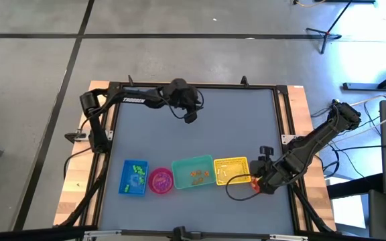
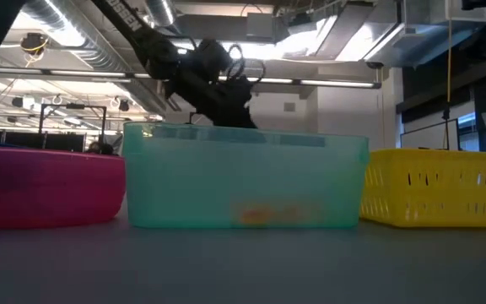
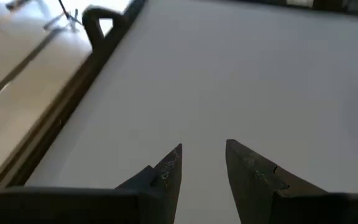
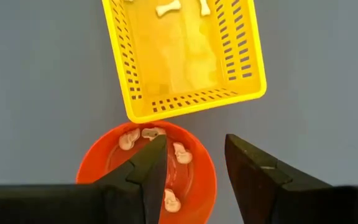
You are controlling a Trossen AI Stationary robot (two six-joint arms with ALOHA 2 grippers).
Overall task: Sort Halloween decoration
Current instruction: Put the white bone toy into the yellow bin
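From overhead I see four containers in a row near the front of the table: a blue tray (image 1: 134,178) with green trinkets (image 1: 137,175), a pink bowl (image 1: 161,180), a teal bin (image 1: 194,172) with orange trinkets (image 1: 199,176), and a yellow basket (image 1: 231,170). My right gripper (image 1: 259,182) hangs at the end of that row, over an orange bowl (image 1: 254,183) that touches the basket's corner. My left gripper (image 1: 190,118) is on the move well apart, over bare mat near the back edge.

At table height I get the pink bowl (image 2: 45,187), the teal bin (image 2: 245,177) with an orange blur of trinkets (image 2: 264,214) on its floor, and the yellow basket (image 2: 441,187). The left arm (image 2: 201,76) shows above and behind the bin.

On the left wrist camera the left gripper (image 3: 204,160) has its fingers parted with nothing between them, only bare mat ahead.

On the right wrist camera the right gripper (image 4: 194,155) is spread and empty, directly above the orange bowl (image 4: 191,180). White skull trinkets (image 4: 180,153) lie in that bowl, under and just beside one finger. Just beyond the fingertips sits the yellow basket (image 4: 185,59), with white bone trinkets (image 4: 168,9) at its far end.
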